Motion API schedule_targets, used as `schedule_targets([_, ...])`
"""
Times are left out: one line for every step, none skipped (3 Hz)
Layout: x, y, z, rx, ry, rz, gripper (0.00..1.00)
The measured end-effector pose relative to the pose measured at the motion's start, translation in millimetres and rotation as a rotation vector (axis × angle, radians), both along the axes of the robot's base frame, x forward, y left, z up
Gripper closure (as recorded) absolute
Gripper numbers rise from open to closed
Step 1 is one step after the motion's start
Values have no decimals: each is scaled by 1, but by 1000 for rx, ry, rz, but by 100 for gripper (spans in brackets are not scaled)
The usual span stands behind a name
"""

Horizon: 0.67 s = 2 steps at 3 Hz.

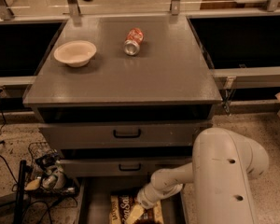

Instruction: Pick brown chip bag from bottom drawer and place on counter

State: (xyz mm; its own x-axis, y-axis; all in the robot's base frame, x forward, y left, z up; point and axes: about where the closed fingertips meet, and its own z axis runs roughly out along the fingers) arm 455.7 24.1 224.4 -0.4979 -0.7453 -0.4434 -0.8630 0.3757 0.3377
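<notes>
Nearest to you, at six o'clock in the view, the bottom drawer stood pulled out, and the brown chip bag lay flat in it with its white lettering face up, partly cut off by the lower edge. The claw was down inside the drawer at the bag's three o'clock side, on or just over it. Whether it was apart or clamped on the bag, you could not tell. The white arm bulked at four o'clock and reached in from there.

By its look the bag would handle light, soft and crinkly. The foil would likely be slick and the chips inside easy to crush. You would probably do best taking it by an edge or a raised fold and squeezing gently, not pressing down on the flat middle.

Above the open tray the two upper drawers were shut. Beyond them the table had bare room at its near edge and towards three o'clock, which looked the safest place to set the bag down. A cream bowl sat at ten o'clock and a red soda can lay on its side near twelve, well apart.
</notes>
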Motion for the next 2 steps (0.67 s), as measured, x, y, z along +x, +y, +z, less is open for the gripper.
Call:
schedule_targets([0, 0, -1, -5, -3, -4, 0])
schedule_targets([2, 3, -6, -59, -27, -48, 0])
